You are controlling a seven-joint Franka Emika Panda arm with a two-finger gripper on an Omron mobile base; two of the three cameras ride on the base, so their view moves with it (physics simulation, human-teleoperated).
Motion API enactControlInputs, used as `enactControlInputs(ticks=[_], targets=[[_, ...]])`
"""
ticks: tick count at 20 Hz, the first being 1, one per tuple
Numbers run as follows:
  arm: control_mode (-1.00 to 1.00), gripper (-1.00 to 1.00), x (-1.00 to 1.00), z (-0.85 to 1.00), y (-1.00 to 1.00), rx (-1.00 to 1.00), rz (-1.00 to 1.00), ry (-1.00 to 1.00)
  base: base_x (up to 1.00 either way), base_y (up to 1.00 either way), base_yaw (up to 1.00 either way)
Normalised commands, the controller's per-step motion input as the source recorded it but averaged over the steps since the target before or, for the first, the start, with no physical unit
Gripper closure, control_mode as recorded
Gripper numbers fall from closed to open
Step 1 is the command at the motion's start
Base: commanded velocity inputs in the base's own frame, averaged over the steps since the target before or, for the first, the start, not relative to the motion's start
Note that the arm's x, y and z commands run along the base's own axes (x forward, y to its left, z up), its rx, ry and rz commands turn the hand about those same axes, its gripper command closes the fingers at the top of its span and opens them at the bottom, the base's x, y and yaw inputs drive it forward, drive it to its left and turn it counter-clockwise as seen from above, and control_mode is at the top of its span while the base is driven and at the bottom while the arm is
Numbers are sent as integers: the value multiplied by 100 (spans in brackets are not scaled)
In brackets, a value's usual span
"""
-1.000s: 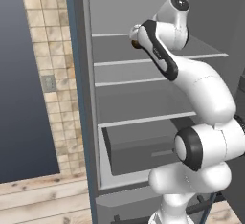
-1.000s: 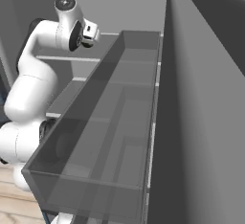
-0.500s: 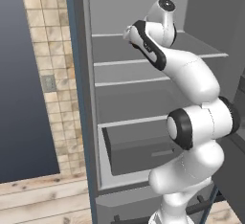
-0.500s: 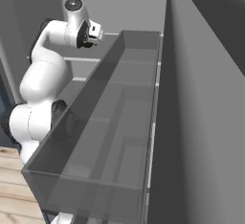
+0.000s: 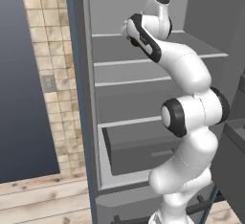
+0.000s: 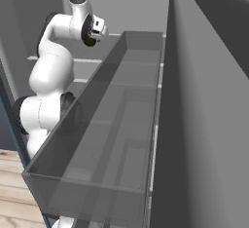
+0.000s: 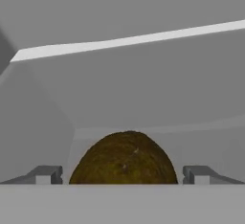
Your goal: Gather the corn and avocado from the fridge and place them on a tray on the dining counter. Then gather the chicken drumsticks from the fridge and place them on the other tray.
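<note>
A dark brown-green avocado lies on a grey shelf of the open fridge, close in front of the hand. My gripper is open, and its two fingertips stand on either side of the avocado without touching it. In the left base view the arm reaches up to the fridge's top shelf, and the hand is turned away behind the wrist. From the right base camera the hand points into the fridge at that height. The corn, the chicken drumsticks, the trays and the dining counter are out of view.
The fridge door's clear bin stands close on the arm's right. A drawer sits low in the fridge. A tiled wall and a wooden floor lie to the left.
The arm has stretched up and further into the fridge, carrying the hand along the top shelf. The gripper has stayed open.
</note>
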Motion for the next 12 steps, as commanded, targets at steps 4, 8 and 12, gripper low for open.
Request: enactControlInputs(ticks=[4,8,12], targets=[[-100,-100,0,-17,0,0,0,2,0,0,0],[-100,-100,0,-21,0,0,0,0,0,0,0],[-100,-100,0,-22,0,0,0,0,0,0,0]])
